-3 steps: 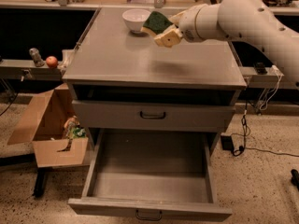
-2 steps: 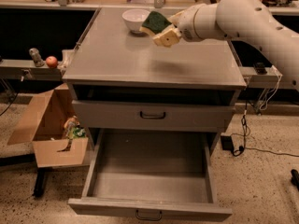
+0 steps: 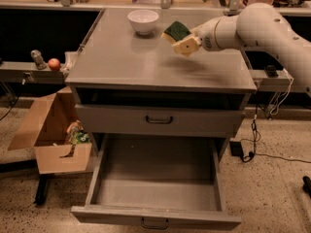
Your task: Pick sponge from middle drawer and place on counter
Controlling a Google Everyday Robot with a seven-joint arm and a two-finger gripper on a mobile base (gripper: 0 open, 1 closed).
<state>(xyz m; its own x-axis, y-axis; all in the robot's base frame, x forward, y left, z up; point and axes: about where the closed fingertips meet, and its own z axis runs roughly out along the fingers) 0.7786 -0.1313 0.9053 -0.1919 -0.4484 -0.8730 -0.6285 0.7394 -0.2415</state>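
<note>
The sponge (image 3: pixel 176 31), dark green on top with a yellow layer, is held in my gripper (image 3: pixel 181 39) above the grey counter (image 3: pixel 146 62), just right of a white bowl (image 3: pixel 143 20). The gripper is shut on the sponge, and the white arm reaches in from the right. The sponge is raised off the counter and casts a shadow on it. The middle drawer (image 3: pixel 155 178) is pulled open below at the front and its floor is bare.
A closed grey drawer front with a black handle (image 3: pixel 159 120) sits above the open drawer. An open cardboard box (image 3: pixel 53 135) stands on the floor to the left. A shelf at left holds an orange ball (image 3: pixel 54 63). Cables lie at right.
The gripper with the sponge has moved a little to the right and down toward the counter.
</note>
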